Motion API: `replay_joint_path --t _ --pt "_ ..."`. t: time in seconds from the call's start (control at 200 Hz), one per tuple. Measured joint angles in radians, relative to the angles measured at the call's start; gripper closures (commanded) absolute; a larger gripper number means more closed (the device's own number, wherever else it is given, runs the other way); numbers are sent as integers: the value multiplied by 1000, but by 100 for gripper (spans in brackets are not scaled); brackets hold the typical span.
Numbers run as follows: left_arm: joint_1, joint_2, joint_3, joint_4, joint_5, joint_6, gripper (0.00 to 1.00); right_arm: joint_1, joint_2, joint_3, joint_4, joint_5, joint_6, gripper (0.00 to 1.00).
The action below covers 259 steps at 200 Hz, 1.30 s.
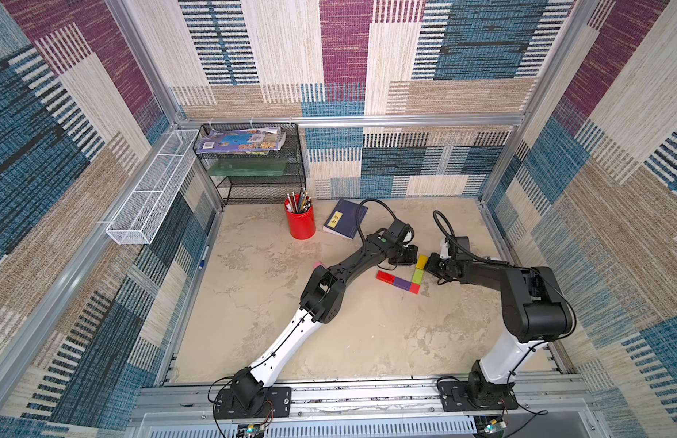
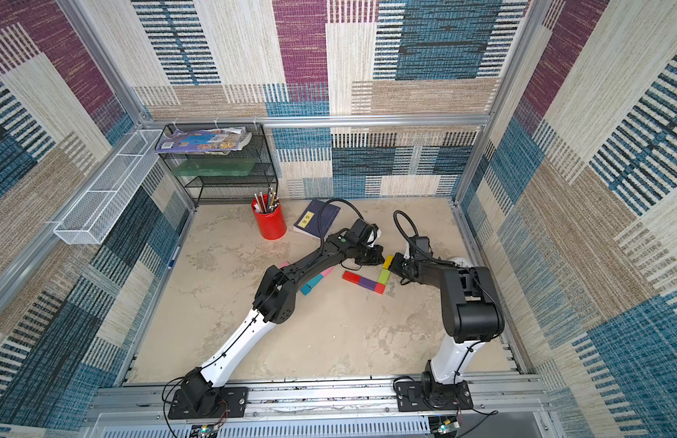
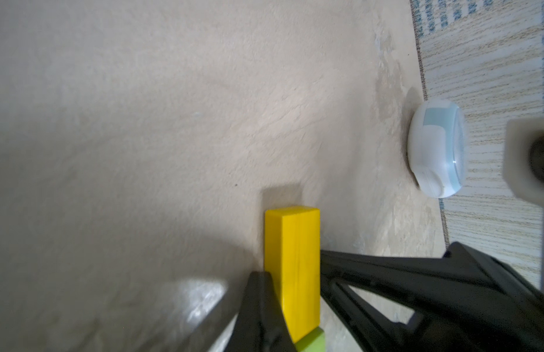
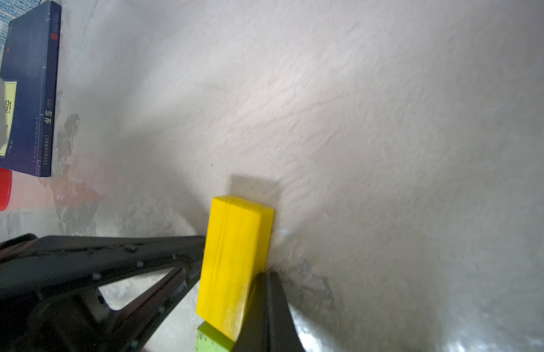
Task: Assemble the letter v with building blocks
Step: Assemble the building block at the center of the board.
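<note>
Though smooth and boxy, yellow block (image 3: 295, 268) on rough mottled tabletop (image 3: 142, 122)

white lower links (image 1: 276, 349), black upper links (image 1: 359, 258) and joints, looped black cables (image 1: 438, 225), base plates (image 1: 280, 396) screwed onto aluminium rail (image 1: 367, 394)

You can make out lettering on the navy book (image 4: 28, 76): pale characters run along its spine and dark ones sit on its yellow label (image 4: 10, 100), all too blurred to read. The magazine (image 1: 240, 141) on the wire rack (image 1: 261, 191) carries a small white sticker (image 1: 207, 144), which is just as illegible.
</note>
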<state>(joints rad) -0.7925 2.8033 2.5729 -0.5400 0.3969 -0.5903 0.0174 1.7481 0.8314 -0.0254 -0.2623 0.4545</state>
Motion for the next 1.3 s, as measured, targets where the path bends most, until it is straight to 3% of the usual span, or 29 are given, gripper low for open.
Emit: replay_joint_path --t 1.162,1.297 --pt "19 -28 -18 -60 2 3 100 -13 -2 -20 21 -60 -11 98" --pt "25 -29 -18 -61 2 11 95 -19 -12 -20 2 -58 -11 97"
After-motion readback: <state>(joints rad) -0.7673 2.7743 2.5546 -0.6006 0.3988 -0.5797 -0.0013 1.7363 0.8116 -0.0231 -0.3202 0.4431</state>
